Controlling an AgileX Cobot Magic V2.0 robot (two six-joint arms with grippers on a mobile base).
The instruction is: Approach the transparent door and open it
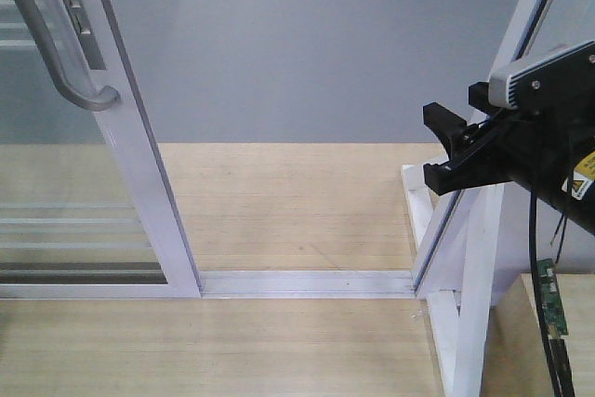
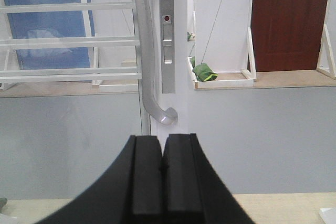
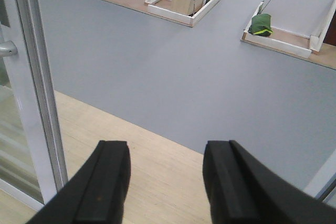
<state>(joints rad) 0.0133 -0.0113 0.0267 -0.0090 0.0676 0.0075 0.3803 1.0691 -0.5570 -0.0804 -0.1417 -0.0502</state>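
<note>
Transparent door (image 1: pixel 112 127) stands at left of front view, slid aside; gap between its white frame and fixed white-framed glass panel (image 1: pixel 483 183) at right. Curved silver-grey bar handle (image 1: pixel 56 44) on door's edge, lower end hooked toward frame. Metal floor track (image 1: pixel 307 283) spans gap.

Left gripper (image 2: pixel 161 177) pads pressed together, holding nothing; handle directly ahead and above, apart from it.

Right gripper (image 3: pixel 165 182) jaws spread wide, empty; door frame at its left, not touching. Grey floor (image 3: pixel 173 77) beyond.
</note>
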